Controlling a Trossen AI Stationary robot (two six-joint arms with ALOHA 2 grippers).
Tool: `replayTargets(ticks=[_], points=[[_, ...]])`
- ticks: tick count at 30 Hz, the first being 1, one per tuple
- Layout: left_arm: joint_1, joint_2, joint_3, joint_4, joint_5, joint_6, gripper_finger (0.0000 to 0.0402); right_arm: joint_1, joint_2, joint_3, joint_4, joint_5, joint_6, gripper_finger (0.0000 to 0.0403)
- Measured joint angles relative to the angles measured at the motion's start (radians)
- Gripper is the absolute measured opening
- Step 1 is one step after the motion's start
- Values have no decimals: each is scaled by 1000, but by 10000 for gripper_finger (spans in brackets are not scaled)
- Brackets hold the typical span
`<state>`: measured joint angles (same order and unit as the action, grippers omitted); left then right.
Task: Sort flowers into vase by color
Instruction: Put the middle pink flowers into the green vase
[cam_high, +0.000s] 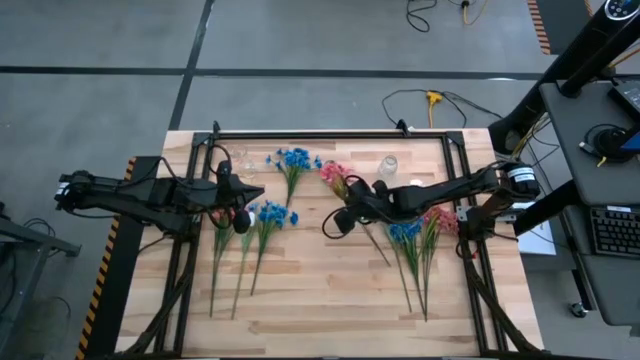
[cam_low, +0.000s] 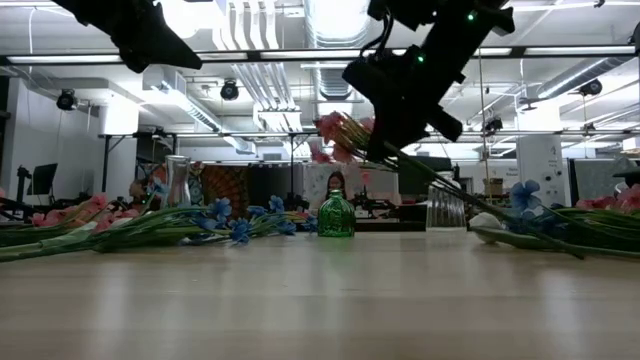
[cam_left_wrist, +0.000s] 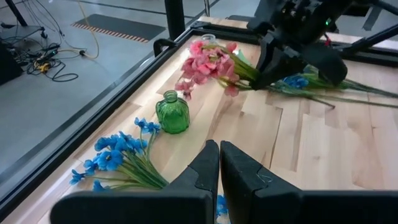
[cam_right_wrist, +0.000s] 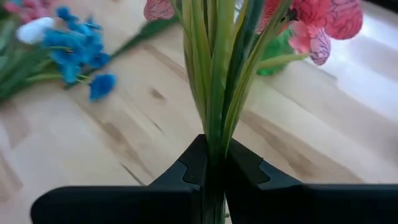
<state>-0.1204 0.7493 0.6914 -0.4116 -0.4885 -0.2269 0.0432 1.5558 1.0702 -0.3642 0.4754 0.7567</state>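
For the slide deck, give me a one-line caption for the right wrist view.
Right gripper shut on the green stems of a pink flower bunch, above the wooden table with blue flowers behind.

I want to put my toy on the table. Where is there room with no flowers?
The near strip of the table, below all the stem ends, is bare. So is the patch between the left blue flowers and the right gripper, which holds the pink flowers. The back, with its vases, and the right side, with its bunch, are crowded.
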Motion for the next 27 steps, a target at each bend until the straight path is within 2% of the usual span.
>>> replayTargets(ticks=[5,10,14,20,27], points=[[0,0,0,19,0,0,0,1,0,-2,141,19,-116,29],[0,0,0,41,1,0,0,0,0,-13,425,19,-325,29],[0,0,0,103,2,-1,0,-2,-1,-19,592,-28,-464,29],[-23,2,0,127,2,-19,0,-5,-3,-23,685,-42,-575,29],[-48,10,0,126,2,-27,0,-31,-9,-30,786,-147,-613,29]])
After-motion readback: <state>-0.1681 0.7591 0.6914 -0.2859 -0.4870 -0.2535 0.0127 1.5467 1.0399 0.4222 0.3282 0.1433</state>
